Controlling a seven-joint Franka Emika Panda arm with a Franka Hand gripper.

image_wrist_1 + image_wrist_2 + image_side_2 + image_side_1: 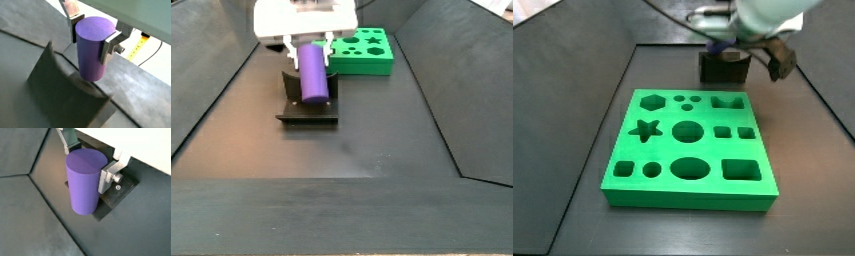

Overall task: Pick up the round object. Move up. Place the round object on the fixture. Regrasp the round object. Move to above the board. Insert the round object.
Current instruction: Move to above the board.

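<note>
Purple round peg (92,47), smooth rigid cylinder, tilted over dark notched fixture (305,103); tool (92,37) clenched near its top (likely light, slippery).

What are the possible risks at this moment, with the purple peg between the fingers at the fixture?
1. The gripper holds the round object only near its top; it may tilt or slip.
2. Its lower end sits at the fixture; a sideways move may knock it.
3. The board lies close by, so a low move may hit it.
</note>
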